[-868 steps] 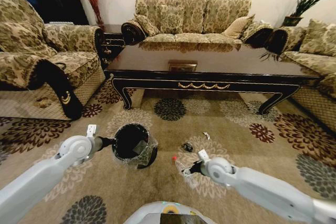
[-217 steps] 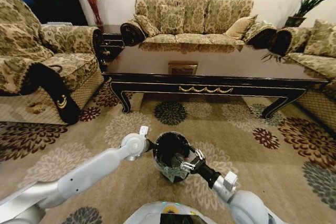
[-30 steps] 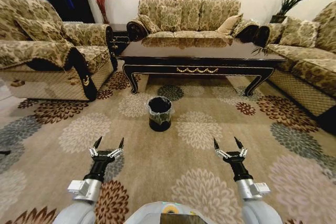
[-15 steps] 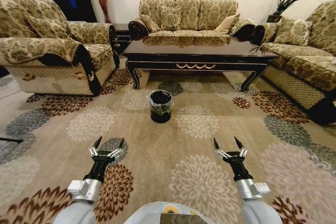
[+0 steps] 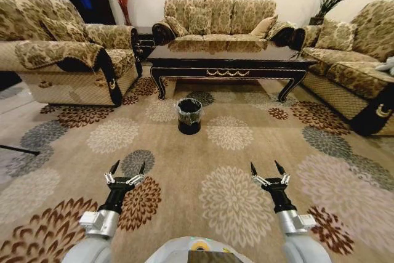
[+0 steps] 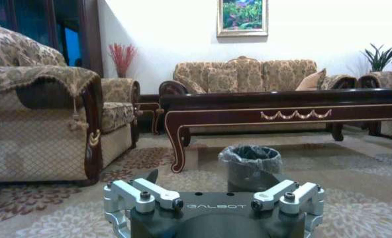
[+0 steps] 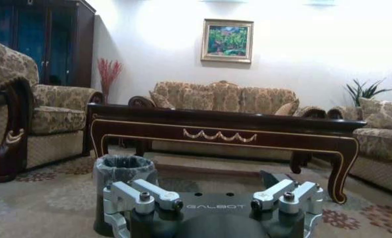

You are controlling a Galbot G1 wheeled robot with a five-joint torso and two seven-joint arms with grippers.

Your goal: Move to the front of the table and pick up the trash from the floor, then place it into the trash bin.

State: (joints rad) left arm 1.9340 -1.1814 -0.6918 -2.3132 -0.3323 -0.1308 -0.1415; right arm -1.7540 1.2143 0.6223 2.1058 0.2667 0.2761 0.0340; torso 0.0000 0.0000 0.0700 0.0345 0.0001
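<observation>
Both grippers, left (image 5: pixel 125 171) and right (image 5: pixel 268 170), hang low over the carpet (image 5: pixel 234 195) with jaws spread apart and empty, while the trash bin (image 5: pixel 189 116) sits near the table (image 5: pixel 228 63).

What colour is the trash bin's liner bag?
The trash bin is black; its thin liner bag looks greyish and translucent, bunched over the rim. The left wrist view shows it best.

Wide bare stretches of the beige flower-medallion carpet (image 5: pixel 203 152) lie ahead. The small round black bin with its plastic liner (image 5: pixel 189 116) stands alone mid-floor, apart from the long glossy dark-wood coffee table (image 5: pixel 228 64) behind it. Patterned armchairs (image 5: pixel 74 60) wall in the left, a patterned sofa (image 5: pixel 354 72) the right, with open passage either side of the bin.
</observation>
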